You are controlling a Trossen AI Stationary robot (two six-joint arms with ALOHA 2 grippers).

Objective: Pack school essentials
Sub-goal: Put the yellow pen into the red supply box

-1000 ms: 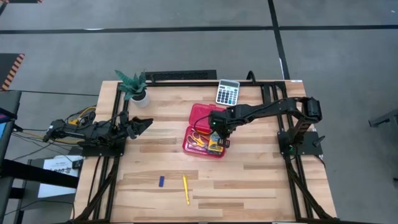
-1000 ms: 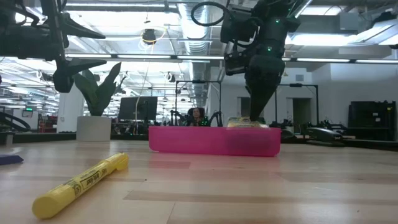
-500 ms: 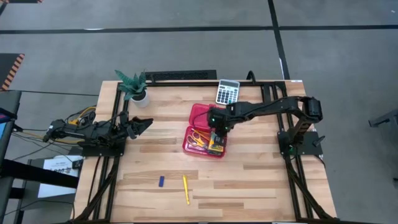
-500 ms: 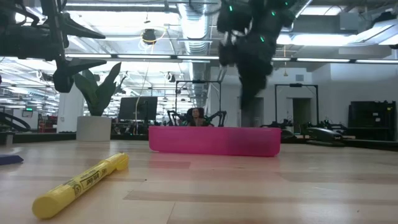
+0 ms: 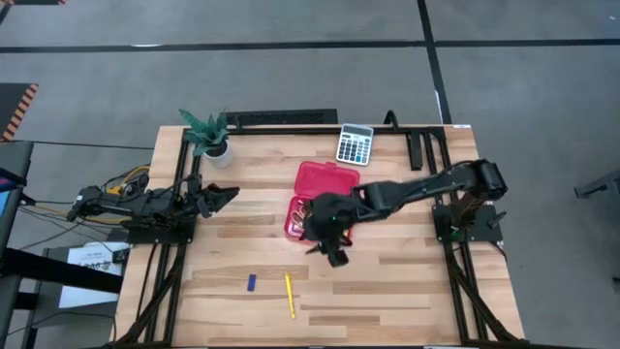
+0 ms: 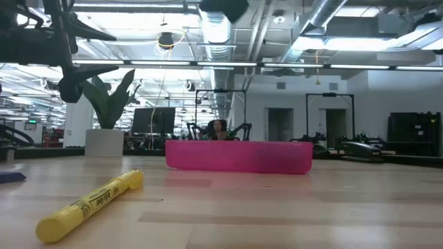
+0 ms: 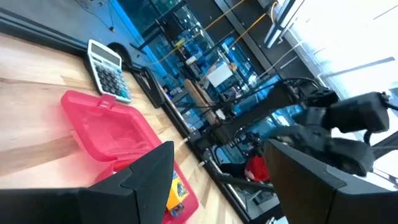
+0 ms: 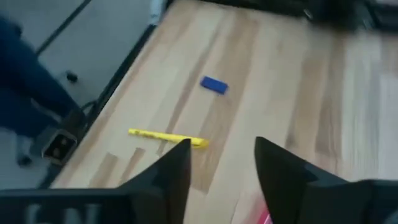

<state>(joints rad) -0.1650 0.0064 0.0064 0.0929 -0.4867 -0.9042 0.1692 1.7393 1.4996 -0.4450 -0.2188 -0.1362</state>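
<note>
The red case (image 5: pixel 320 194) lies open near the tabletop's middle, scissors (image 5: pixel 308 210) inside. The right gripper (image 5: pixel 332 249), fingers apart and empty, hovers beside it; yellow stick (image 5: pixel 290 295) and blue piece (image 5: pixel 251 282) lie near the front edge.

The right arm (image 5: pixel 387 197) covers most of the red case's (image 5: pixel 320 182) tray, hiding its contents; the right wrist view is blurred.

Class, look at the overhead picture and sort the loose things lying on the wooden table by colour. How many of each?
Yellow: 1, the highlighter
Blue: 1, the small eraser-like piece
Red: 1, the open hinged case
Grey: 1, the calculator
Green: 1, the potted plant
Total: 5
</note>
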